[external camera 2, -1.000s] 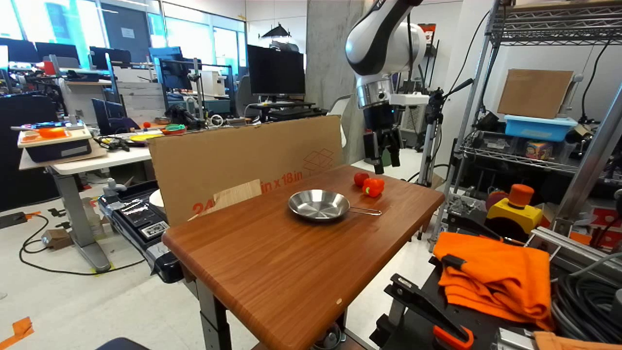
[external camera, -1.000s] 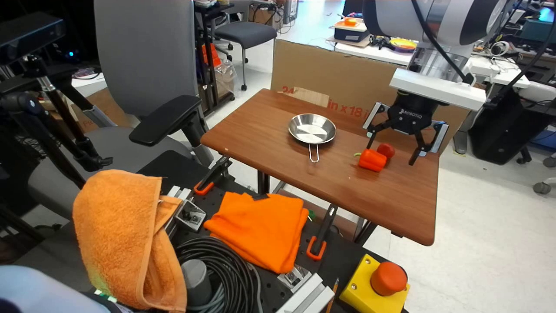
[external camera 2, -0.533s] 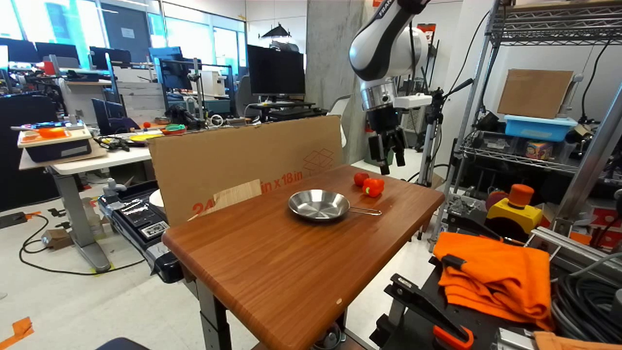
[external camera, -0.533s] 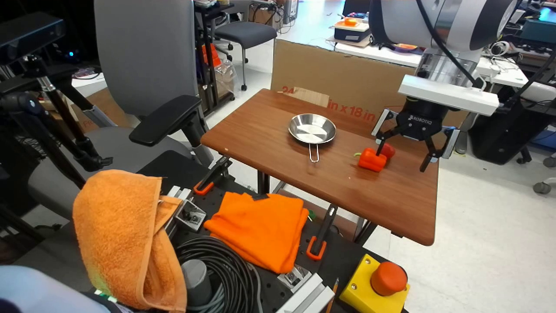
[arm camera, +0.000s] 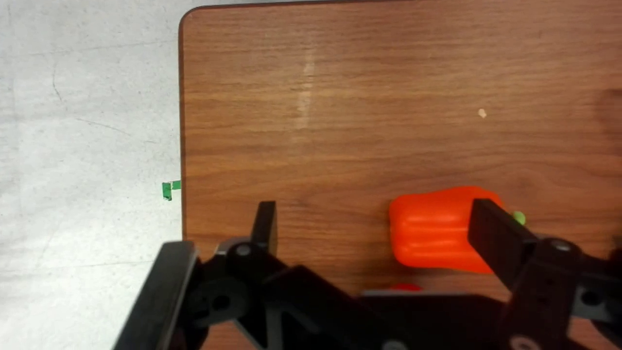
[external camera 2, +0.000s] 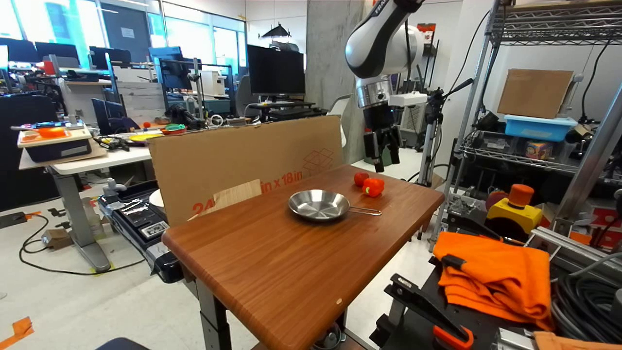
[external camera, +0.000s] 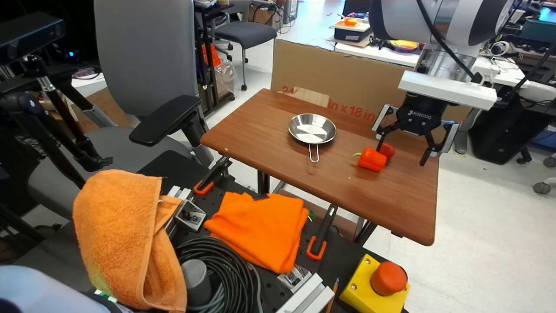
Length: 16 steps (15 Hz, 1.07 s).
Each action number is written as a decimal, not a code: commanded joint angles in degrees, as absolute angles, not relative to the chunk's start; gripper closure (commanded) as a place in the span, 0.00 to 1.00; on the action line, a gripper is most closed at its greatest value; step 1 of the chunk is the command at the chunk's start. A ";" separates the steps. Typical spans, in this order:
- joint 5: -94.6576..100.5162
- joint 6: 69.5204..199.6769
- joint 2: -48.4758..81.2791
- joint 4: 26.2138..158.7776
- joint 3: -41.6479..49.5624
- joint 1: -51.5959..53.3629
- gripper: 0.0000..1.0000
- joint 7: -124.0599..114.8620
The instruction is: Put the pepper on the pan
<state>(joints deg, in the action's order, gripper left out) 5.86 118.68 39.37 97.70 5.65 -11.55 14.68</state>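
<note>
The orange-red pepper [external camera: 372, 160] lies on its side on the wooden table, its green stem pointing toward the pan's side. It shows in an exterior view too as a bright pepper [external camera 2: 373, 187] beside the pan's handle. The shiny silver pan [external camera: 312, 129] stands bare on the table, outside the wrist view. Above the table, over the end with the pepper, hangs my gripper [external camera: 401, 155], jaws wide apart and holding nothing. From the wrist, one of the fingers [arm camera: 500, 238] covers part of the pepper [arm camera: 432, 228] near its stem; the other finger is over bare wood.
A smaller plain red piece [external camera: 389, 150] sits right by the pepper, mostly hidden behind the gripper in the wrist view. A cardboard sheet [external camera 2: 243, 160] stands along one long side of the table. The table edge [arm camera: 181, 121] is close to the gripper.
In an exterior view my gripper has shifted right, away from the pan, in the last second. Pepper, red piece and pan have stayed put.
</note>
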 commanded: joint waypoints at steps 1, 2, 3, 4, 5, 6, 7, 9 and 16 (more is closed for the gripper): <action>4.53 116.24 40.05 96.84 4.08 -11.86 0.00 15.43; 4.41 116.01 40.06 97.05 3.87 -11.73 0.00 15.28; 4.48 116.21 40.68 96.84 3.86 -11.81 0.00 15.29; 4.42 116.00 40.80 96.76 3.75 -11.77 0.00 15.12; 4.47 115.92 41.16 96.53 3.78 -11.78 0.00 14.97; 4.52 115.89 41.52 96.38 3.85 -11.84 0.00 14.93; 4.55 115.85 41.89 96.26 3.88 -11.87 0.00 14.92; 4.82 115.72 42.63 96.07 4.03 -11.80 0.00 14.77; 4.93 115.14 43.50 95.41 4.43 -11.51 0.25 13.67</action>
